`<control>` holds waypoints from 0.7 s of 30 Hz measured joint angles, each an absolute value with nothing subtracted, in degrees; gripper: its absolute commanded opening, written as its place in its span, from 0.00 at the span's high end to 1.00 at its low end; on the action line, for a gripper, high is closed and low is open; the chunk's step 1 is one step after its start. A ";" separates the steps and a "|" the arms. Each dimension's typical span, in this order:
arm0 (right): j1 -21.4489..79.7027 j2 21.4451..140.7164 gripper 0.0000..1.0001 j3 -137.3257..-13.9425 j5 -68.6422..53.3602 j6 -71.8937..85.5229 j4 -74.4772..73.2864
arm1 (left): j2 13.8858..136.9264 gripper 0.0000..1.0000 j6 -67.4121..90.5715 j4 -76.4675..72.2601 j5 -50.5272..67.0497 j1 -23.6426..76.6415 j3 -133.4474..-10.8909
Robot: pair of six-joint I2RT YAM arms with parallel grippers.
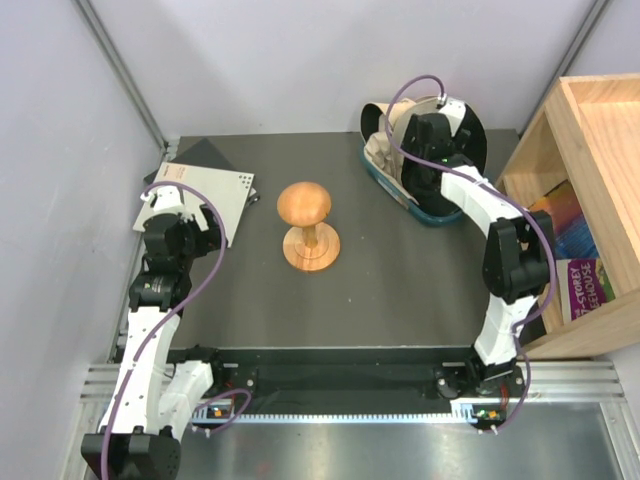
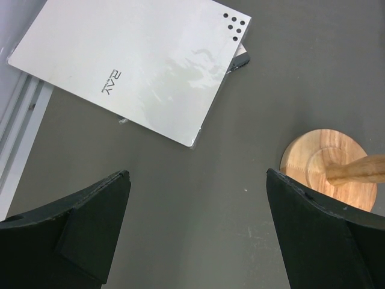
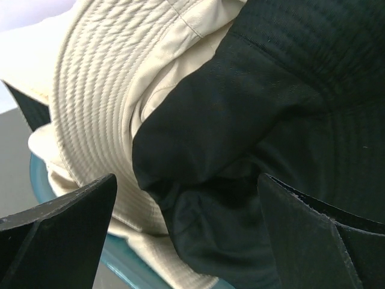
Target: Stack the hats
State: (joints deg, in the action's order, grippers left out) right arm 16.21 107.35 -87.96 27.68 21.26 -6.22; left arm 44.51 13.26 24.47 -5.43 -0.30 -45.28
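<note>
The right arm reaches to the far right of the tabletop (image 1: pixel 400 280), where a teal tub (image 1: pixel 432 212) holds the hats. In the right wrist view the right tool (image 3: pixel 186 177) is spread wide just over the tub's contents, one finger (image 3: pixel 60 241) at the lower left and the other at the lower right. A black hat (image 3: pixel 271 120) fills the space between and beyond them, its soft fabric bulging into the gap; whether either finger touches it cannot be told, and nothing is pinched. A cream hat (image 3: pixel 102 90) with rows of stitching on its brim lies pressed against the black one on its left side, and more cream fabric shows below it, above the tub's rim.

The left arm is over the left side of the tabletop. The left tool (image 2: pixel 197 180) is also wide open and has hold of nothing, with bare grey tabletop between its fingers. A white sheet (image 2: pixel 132 66) lies flat at the far left, on top of a black sheet (image 1: pixel 205 155). A mushroom-shaped wooden stand (image 1: pixel 305 228) stands upright near the middle, well apart from the tub. A wooden shelf (image 1: pixel 590 120) with books sits at the right edge
</note>
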 measured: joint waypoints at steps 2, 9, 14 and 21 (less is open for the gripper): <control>16.14 108.51 0.02 -87.96 28.16 21.74 -5.23 | 44.51 0.01 13.19 24.47 -5.43 -0.34 -45.28; 15.86 111.22 0.14 -88.29 29.78 22.81 -1.37 | 44.23 0.01 12.80 24.51 -6.13 -0.62 -45.28; 15.29 113.16 0.53 -88.29 30.09 23.07 1.32 | 43.70 0.01 12.40 24.62 -7.07 -0.80 -45.28; 13.78 113.47 1.00 -88.29 28.12 20.64 5.72 | 43.27 0.01 12.23 24.84 -7.44 -1.06 -45.28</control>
